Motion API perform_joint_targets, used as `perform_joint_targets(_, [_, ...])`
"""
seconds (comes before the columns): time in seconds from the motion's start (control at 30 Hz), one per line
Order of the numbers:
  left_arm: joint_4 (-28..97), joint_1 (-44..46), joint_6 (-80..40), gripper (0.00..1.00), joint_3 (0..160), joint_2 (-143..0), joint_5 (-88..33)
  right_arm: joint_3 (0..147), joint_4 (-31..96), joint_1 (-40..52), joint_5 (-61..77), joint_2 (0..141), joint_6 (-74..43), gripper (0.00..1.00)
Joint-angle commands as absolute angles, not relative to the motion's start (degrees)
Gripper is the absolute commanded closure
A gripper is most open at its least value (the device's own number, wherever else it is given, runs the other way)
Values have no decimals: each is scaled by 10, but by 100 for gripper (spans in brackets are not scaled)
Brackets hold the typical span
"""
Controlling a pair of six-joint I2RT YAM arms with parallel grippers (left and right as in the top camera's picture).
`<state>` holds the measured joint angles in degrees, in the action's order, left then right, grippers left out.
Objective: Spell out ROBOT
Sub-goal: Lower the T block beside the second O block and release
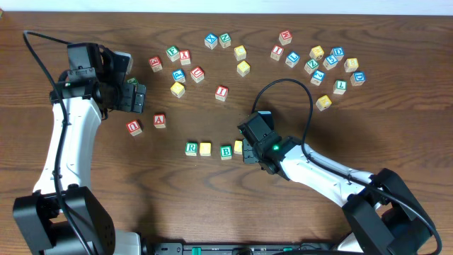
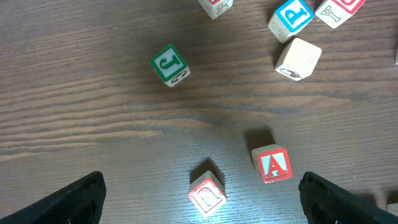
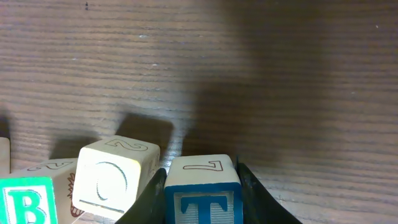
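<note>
On the near middle of the table stands a row: green-bordered R cube (image 1: 191,148), a yellow cube (image 1: 205,149), B cube (image 1: 226,151) and a second yellow cube (image 1: 238,147). My right gripper (image 1: 249,154) sits at the row's right end and hides the T cube from above. The right wrist view shows that gripper (image 3: 202,186) shut on the blue T cube (image 3: 203,198), right beside the O cube (image 3: 115,177) and the B cube (image 3: 25,200). My left gripper (image 1: 138,98) hovers open at the far left, above the red cubes.
Red U cube (image 1: 134,127) and red A cube (image 1: 160,120) lie near the left arm; in the left wrist view the U cube (image 2: 207,194) is between the open fingers (image 2: 74,199). Several loose cubes (image 1: 318,60) are scattered across the back.
</note>
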<state>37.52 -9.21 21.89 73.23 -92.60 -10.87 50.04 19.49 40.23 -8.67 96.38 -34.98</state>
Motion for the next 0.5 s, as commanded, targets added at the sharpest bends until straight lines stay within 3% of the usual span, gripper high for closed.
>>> perform_joint_targets(0.0, [377,-91,222,3,745,-933,-115,497,191,398,-96,967,-351,99])
perform_joint_targets(0.47, [377,-91,222,2,745,-933,-115,497,186,393,-95,974,-349,95])
